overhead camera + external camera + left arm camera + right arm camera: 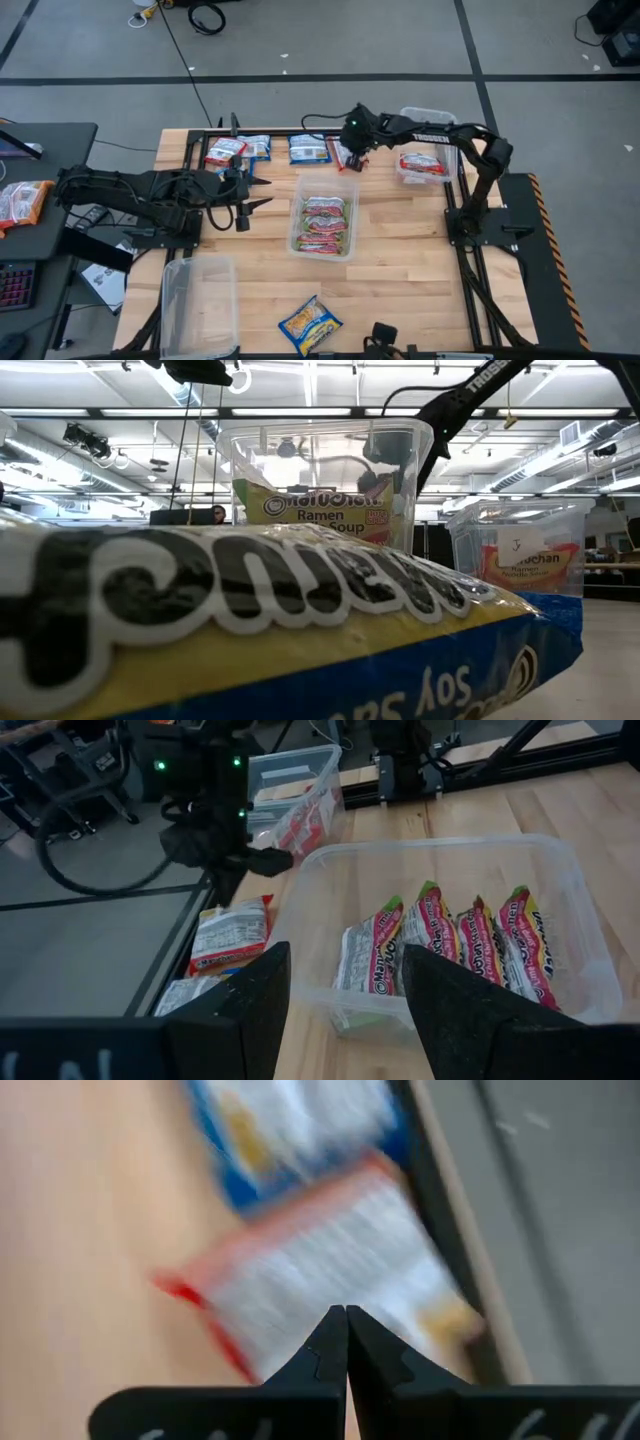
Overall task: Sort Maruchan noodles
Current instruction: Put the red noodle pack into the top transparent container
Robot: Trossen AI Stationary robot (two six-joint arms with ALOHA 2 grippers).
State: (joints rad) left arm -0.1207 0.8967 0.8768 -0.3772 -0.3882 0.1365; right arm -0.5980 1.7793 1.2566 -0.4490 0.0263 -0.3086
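Red-and-white packet (330, 1270) sits directly under the right gripper (346, 1320), jaws pressed together with nothing between them. Tips are poised just above its wrapper, not clearly touching. A blue packet (290, 1130) lies just beyond it, past the jaw tips.

High view: right gripper (352, 140) is over the far edge of the counter (420, 250), with the row of loose packets running off to one side of the jaws: blue one (309, 149) nearest, then another blue one (256, 146), then a red-and-white one (225, 152). Red-and-white tub (428, 160) is on the other side of the right jaws. Centre tub (325, 215) holds the green-pink packets (324, 223) and lies just ahead of the left gripper (255, 193), whose jaws stand apart and empty. One yellow packet (311, 324) is well away from both jaws at the near edge, and an empty tub (198, 300) sits near the left arm.

My read: step in hand is picking up the red-and-white packet, then dropping it in the red-and-white tub. To do it well:
- open the jaws before descending; shut tips will only shove the packet
- straddle a short edge or a raised crinkle, since flat film gives little to pinch
- keep clear of the blue neighbour so only one comes up
- lift straight, then swing to the tub

Risk: slippery wrapper, packet slides toward the counter edge.
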